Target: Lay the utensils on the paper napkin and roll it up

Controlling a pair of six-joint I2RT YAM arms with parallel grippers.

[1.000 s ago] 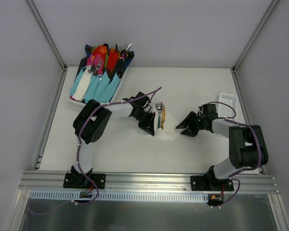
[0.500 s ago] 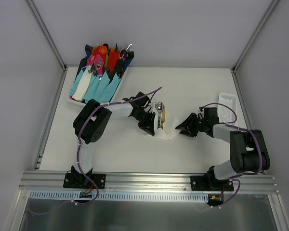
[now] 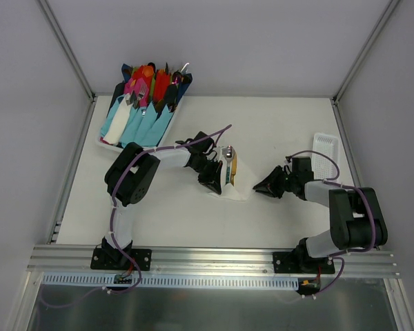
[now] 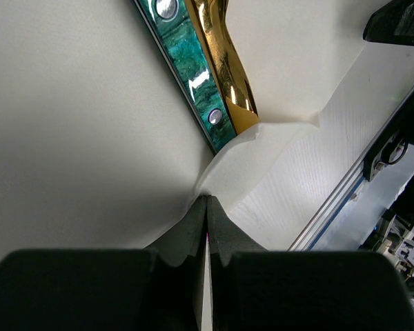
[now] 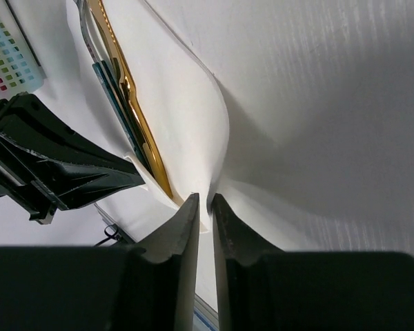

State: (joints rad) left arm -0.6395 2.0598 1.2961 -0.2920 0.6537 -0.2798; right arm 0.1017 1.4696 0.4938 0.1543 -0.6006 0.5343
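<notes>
The paper napkin (image 3: 236,190) lies mid-table, folded up over the utensils (image 3: 230,165). The utensils are a golden piece (image 4: 224,65) and a green-handled piece (image 4: 190,69), side by side. My left gripper (image 3: 212,181) is shut on the napkin's left edge (image 4: 214,176) just beside them. My right gripper (image 3: 257,187) is at the napkin's right corner. Its jaws are almost closed, with a raised fold of the napkin (image 5: 193,131) pinched between their tips. The golden piece (image 5: 134,117) shows beside that fold. The spoon head is visible.
A tray (image 3: 105,141) of bright cutlery in light-blue wraps (image 3: 141,124) stands at the back left. A small white slotted tray (image 3: 326,148) lies at the right edge, behind my right arm. The table's metal front rail (image 3: 214,258) runs along the near side.
My right gripper stayed at the napkin's right corner and almost closed on it. My left gripper has stayed shut on the napkin.
</notes>
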